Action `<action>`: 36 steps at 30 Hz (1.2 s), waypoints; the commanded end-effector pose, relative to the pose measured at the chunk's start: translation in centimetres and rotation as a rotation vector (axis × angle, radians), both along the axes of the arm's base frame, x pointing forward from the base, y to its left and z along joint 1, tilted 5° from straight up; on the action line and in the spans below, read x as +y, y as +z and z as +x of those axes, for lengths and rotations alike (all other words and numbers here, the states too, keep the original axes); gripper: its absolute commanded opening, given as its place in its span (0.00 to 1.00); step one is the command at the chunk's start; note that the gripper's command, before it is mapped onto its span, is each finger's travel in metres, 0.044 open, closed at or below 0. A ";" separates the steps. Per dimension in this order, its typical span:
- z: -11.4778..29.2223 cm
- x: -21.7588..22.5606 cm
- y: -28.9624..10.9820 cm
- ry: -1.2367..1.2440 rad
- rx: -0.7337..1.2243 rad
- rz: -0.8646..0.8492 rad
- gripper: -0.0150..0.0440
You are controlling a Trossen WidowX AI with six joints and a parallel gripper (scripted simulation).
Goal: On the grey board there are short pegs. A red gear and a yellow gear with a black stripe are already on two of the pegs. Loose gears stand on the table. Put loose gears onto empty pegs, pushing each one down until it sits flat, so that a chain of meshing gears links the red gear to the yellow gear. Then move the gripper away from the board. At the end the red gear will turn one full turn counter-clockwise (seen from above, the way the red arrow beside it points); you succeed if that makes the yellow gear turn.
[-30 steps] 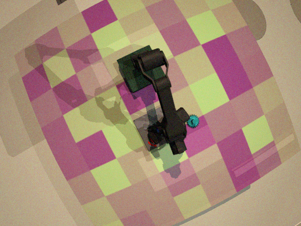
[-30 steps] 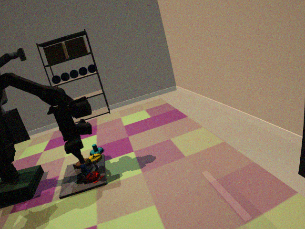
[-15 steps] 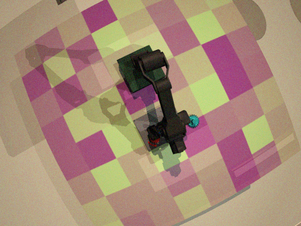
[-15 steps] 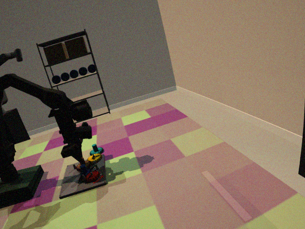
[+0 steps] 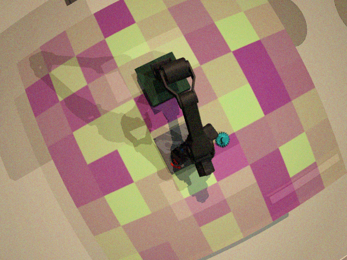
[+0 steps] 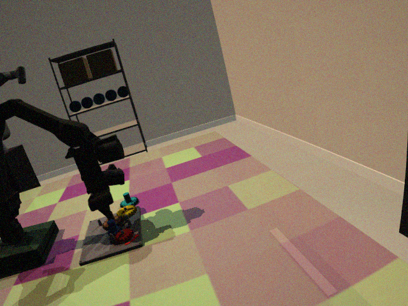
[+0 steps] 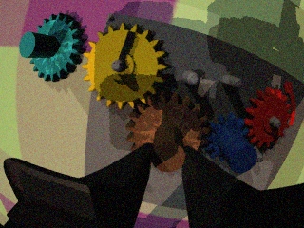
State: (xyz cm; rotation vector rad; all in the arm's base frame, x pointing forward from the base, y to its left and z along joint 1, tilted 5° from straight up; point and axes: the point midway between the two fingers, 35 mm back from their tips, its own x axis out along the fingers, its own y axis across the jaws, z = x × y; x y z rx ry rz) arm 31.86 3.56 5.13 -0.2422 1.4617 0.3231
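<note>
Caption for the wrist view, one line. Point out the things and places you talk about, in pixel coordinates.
The hand [image 7: 167, 151] grips an orange-brown gear [image 7: 146, 124] between the yellow gear [image 7: 102, 59] and a blue gear [image 7: 230, 142].

Four gears are crowding the board!
One red [image 6: 123, 236] [image 7: 267, 119], one yellow [image 6: 127, 210] [image 7: 142, 54], one blue [image 6: 112, 226] [image 7: 232, 142], one orange [image 7: 147, 124]; one teal gear [image 5: 222, 139] [image 6: 129, 201] [image 7: 53, 47] is standing off it, making five.

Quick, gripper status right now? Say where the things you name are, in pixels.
Gripper [image 7: 167, 151]: closed on the handle of the brown gear [image 7: 144, 124], which is over the grey board [image 7: 102, 142]; whether it sits flat, I can't tell.
</note>
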 end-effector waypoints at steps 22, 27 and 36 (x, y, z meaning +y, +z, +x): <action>-0.3 -0.3 4.4 -0.055 0.005 0.003 0.54; -1.1 -0.6 9.2 -0.055 0.005 0.003 0.76; -1.1 -0.6 9.2 -0.055 0.005 0.003 1.00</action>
